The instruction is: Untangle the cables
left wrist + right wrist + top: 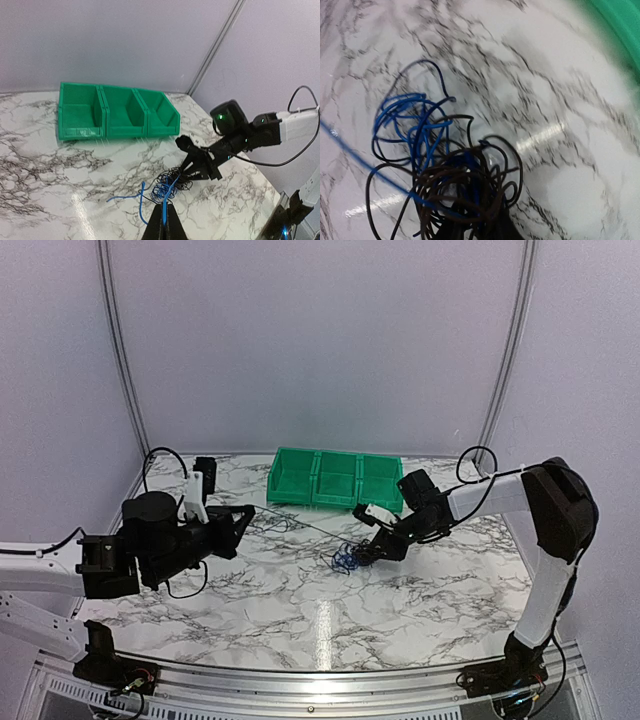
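Note:
The cables [347, 558] form a small knotted clump of black and blue wire [172, 182] on the marble table, in front of the green bins. My left gripper [163, 206] is shut on a blue cable [170, 189] that runs taut from its tips into the clump. In the top view the left gripper [243, 520] sits well left of the clump. My right gripper [368, 552] is at the clump's right edge, its fingers [196, 161] slightly apart among the black loops. In the right wrist view the clump [450, 185] covers the fingers.
A row of three joined green bins [335, 478] stands at the back of the table, just behind the clump. A loose blue cable end [125, 197] lies left of the clump. White walls close in the table on three sides.

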Action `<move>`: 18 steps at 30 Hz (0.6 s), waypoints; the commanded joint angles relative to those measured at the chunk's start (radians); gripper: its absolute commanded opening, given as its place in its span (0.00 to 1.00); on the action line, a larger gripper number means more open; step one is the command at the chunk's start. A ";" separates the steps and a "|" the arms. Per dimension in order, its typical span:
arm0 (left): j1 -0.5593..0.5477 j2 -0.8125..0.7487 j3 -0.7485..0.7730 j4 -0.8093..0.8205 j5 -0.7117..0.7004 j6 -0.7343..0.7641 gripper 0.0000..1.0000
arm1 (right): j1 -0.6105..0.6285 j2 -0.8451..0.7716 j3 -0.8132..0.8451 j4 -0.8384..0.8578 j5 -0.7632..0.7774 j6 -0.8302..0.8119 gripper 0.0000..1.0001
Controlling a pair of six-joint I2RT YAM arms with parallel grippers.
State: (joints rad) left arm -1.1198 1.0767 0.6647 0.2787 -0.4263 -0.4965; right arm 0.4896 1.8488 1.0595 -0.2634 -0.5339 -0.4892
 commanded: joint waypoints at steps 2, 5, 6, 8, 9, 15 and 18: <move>-0.007 -0.139 0.075 -0.005 -0.165 0.097 0.00 | -0.064 0.062 -0.030 -0.101 0.226 0.010 0.24; -0.011 -0.210 0.135 -0.109 -0.245 0.164 0.00 | -0.065 0.061 -0.029 -0.097 0.237 0.016 0.27; -0.011 -0.232 0.158 -0.144 -0.269 0.183 0.00 | -0.065 0.061 -0.028 -0.098 0.239 0.016 0.27; -0.011 -0.281 0.196 -0.215 -0.301 0.218 0.00 | -0.065 0.060 -0.026 -0.101 0.242 0.013 0.27; -0.011 -0.300 0.214 -0.242 -0.313 0.231 0.00 | -0.065 0.058 -0.026 -0.102 0.242 0.011 0.27; -0.011 -0.415 0.238 -0.312 -0.401 0.271 0.00 | -0.065 0.061 -0.024 -0.104 0.244 0.005 0.25; -0.011 -0.422 0.225 -0.341 -0.412 0.268 0.00 | -0.066 0.052 -0.021 -0.107 0.244 0.004 0.27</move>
State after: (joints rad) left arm -1.1259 0.6575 0.8951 0.0364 -0.7734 -0.2642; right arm 0.4328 1.8729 1.0508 -0.2764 -0.4004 -0.4889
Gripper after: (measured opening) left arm 0.010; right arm 0.254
